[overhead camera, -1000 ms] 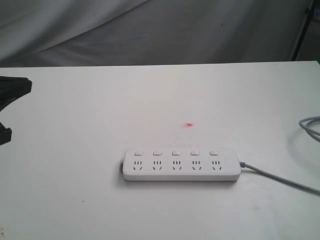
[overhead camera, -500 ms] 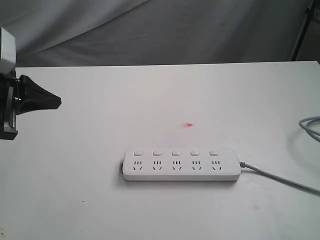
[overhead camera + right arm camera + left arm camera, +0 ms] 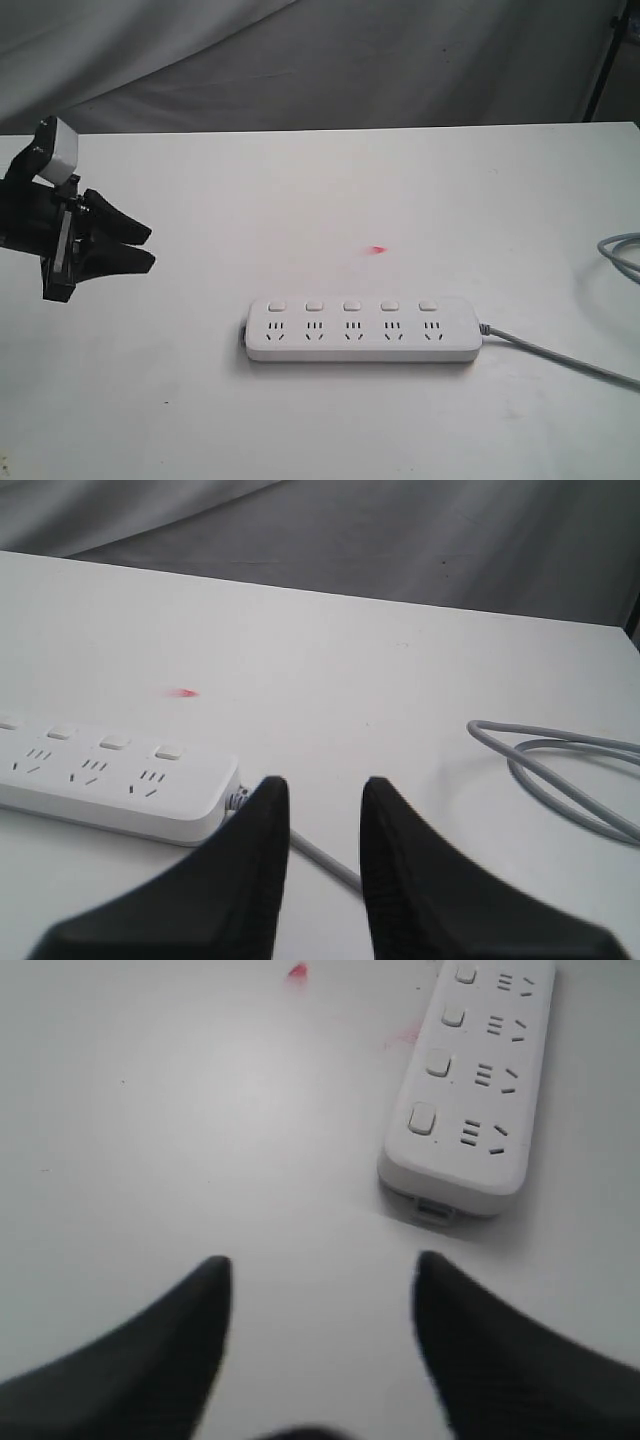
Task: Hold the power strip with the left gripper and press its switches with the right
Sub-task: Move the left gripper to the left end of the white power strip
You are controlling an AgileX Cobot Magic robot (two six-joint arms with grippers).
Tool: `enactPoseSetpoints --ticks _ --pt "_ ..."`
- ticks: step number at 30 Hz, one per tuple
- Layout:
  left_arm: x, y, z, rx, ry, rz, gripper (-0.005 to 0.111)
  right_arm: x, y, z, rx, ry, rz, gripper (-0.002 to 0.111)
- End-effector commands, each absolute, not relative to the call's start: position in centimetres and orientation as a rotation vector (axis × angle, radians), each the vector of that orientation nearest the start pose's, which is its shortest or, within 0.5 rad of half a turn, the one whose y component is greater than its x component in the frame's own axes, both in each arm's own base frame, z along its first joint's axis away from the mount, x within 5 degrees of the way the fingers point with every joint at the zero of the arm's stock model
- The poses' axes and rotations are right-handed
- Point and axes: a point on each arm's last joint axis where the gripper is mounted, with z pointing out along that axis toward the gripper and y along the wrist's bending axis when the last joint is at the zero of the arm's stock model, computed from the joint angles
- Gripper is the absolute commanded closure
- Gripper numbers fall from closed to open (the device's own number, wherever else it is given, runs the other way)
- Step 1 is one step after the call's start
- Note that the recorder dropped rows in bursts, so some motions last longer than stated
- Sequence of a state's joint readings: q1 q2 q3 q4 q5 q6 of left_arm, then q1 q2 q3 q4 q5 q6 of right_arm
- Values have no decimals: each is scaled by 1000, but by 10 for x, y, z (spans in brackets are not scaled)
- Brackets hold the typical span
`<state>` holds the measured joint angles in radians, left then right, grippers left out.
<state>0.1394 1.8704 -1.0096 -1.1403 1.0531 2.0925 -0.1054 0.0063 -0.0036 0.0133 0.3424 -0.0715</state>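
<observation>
white tabletop (image 3: 300, 190) is seen bearing the power strip (image 3: 360, 332), laid lengthwise left to right, its cordless end faced by the left gripper (image 3: 150, 246), held open and well apart, while the right gripper (image 3: 325, 785) is seen slightly parted, empty, toward the opposite end.

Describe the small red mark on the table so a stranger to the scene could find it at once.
Find the white table, then the white power strip lying on it. Just behind its row of buttons, towards the grey backdrop, sits the red mark. Nothing else on the tabletop is red.
</observation>
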Motion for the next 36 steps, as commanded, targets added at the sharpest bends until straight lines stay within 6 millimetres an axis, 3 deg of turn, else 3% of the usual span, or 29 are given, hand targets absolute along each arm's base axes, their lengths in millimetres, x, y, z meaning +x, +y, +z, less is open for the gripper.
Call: enactPoseSetpoints --ticks 1,2,11,18,26,29,36 --pt "335 -31 170 1305 1904 -738 8 53 -5 182 35 1826 -108 84" --pt "335 -34 169 1315 1906 -725 2 53 -5 182 35 1826 -108 84" --pt "324 -96 159 1642 1830 -642 4 53 -5 182 35 1826 -108 84" --pt "314 -127 155 1788 1760 -622 4 53 -5 182 35 1826 -108 84" --pt "313 -144 126 1815 1806 -652 4 53 -5 182 35 1826 -108 84" --pt "318 -144 115 1790 1851 -591 4 53 -5 182 35 1826 -108 84" --pt "324 -152 111 1792 1830 -659 4 53 -5 182 35 1826 -108 84"
